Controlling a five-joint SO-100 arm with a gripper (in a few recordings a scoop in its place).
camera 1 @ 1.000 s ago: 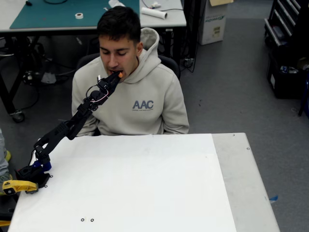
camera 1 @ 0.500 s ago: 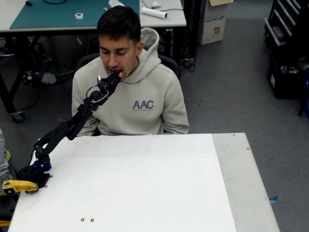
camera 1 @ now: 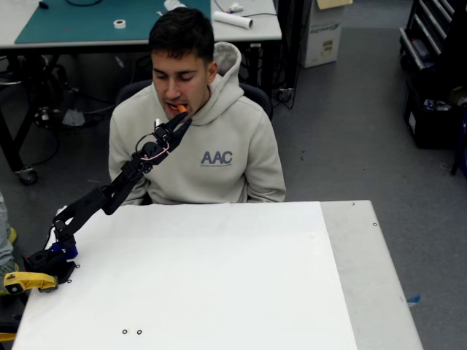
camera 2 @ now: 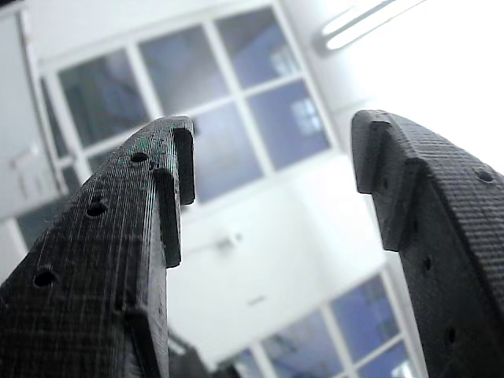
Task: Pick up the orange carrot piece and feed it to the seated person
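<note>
One thin black robot arm [camera 1: 109, 195] reaches up from its base at the table's 9 o'clock edge toward the seated person in the beige hooded sweatshirt with blue letters on the chest [camera 1: 195, 146]. Its black two-finger gripper [camera 1: 180, 125] sits just under the person's chin in the fixed view.

The tiny bright orange carrot piece [camera 1: 181, 108] is at the person's mouth, between the lips. It sits at about 12 o'clock from the gripper tips, very near them. I cannot tell from the fixed view if the tips touch it.

In the wrist view the gripper [camera 2: 272, 142] has its two rough black fingers [camera 2: 118, 260] slightly apart. Nothing sits between them. Between them I see only a bright white ceiling, a long lamp and big windows with dark blue glass.

The wide white table top [camera 1: 197, 277] lies in front of the person. A yellow plastic clamp [camera 1: 28, 281] sits at the table's 9 o'clock edge, right beside the arm's base. Two little black rings [camera 1: 131, 332] lie near the table's 7 o'clock corner.

Behind the person, at 12 o'clock, stands another table with a green mat [camera 1: 95, 22] on it. A small white roll of tape [camera 1: 119, 23] lies on the mat. The floor is grey.
</note>
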